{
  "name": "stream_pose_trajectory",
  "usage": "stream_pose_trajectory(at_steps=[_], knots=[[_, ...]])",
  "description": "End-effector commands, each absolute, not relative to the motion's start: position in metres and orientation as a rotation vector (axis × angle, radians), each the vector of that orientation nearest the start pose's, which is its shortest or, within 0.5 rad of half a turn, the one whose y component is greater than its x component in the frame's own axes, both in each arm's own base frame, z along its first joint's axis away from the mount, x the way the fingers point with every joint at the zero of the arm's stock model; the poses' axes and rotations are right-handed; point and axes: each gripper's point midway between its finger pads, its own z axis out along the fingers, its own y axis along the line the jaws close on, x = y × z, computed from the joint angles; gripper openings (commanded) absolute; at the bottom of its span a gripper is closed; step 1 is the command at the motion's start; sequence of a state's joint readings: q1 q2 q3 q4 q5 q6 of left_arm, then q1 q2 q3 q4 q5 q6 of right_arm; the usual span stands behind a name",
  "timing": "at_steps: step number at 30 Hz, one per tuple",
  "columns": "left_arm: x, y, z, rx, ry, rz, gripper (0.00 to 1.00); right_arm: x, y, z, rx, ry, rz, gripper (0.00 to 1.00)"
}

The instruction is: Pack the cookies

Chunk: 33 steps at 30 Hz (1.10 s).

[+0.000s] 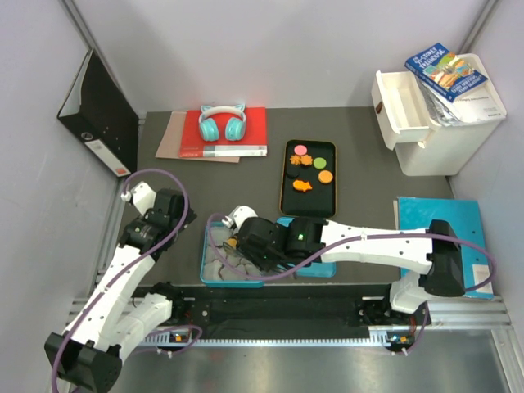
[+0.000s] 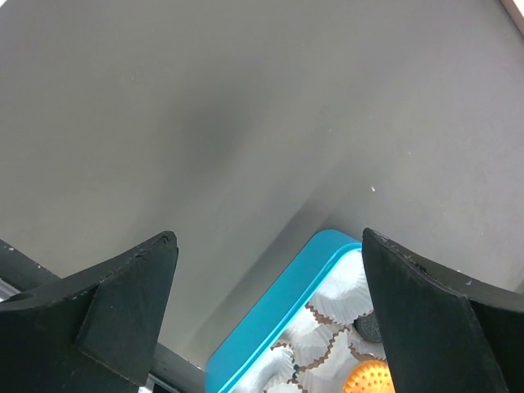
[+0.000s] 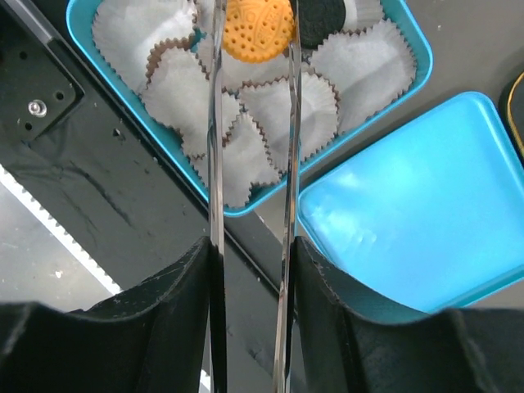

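Right pincer (image 3: 254, 18) up close, clear fingers clamped on an orange cookie (image 3: 260, 33) over the blue tin (image 3: 246, 209) of paper cups (image 3: 360, 70), beside a black cookie (image 3: 323, 20) lying in the tin. Placing step, I'd say: next, lower into an empty cup and release. More cookies (image 1: 308, 168) wait on the black tray (image 1: 284, 201). Left pincer (image 2: 268, 237) hangs wide open off the tin's corner

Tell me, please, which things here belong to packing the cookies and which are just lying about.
Job: cookies on the black tray; orange cookie in the right tool; teal tin of paper cups; blue lid.
Lying about: headphones, red book, binder, white bin, blue folder.
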<state>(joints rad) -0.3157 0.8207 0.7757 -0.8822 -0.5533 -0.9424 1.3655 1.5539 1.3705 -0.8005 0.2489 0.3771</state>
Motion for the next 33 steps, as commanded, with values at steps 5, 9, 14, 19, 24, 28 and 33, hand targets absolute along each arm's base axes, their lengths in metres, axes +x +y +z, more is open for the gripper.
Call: stream_pose_trajectory(at_steps=[5, 9, 14, 19, 24, 28, 33], knots=[[0.225, -0.008, 0.148, -0.917, 2.123, 0.047, 0.98, 0.115, 0.413, 0.192, -1.132, 2.167, 0.456, 0.41], [0.224, -0.007, 0.151, -0.917, 2.111, 0.041, 0.98, 0.121, 0.419, 0.182, -1.157, 2.169, 0.409, 0.41], [0.224, -0.008, 0.149, -0.916, 2.117, 0.041, 0.98, 0.130, 0.419, 0.174, -1.145, 2.187, 0.389, 0.41], [0.225, -0.009, 0.148, -0.913, 2.123, 0.042, 0.98, 0.144, 0.418, 0.173, -1.108, 2.196, 0.379, 0.41], [0.225, -0.009, 0.147, -0.913, 2.124, 0.041, 0.98, 0.152, 0.419, 0.174, -1.079, 2.201, 0.383, 0.41], [0.225, -0.009, 0.146, -0.914, 2.126, 0.040, 0.98, 0.158, 0.421, 0.170, -1.078, 2.209, 0.379, 0.41], [0.224, -0.009, 0.147, -0.915, 2.123, 0.037, 0.98, 0.160, 0.424, 0.170, -1.077, 2.208, 0.385, 0.41]])
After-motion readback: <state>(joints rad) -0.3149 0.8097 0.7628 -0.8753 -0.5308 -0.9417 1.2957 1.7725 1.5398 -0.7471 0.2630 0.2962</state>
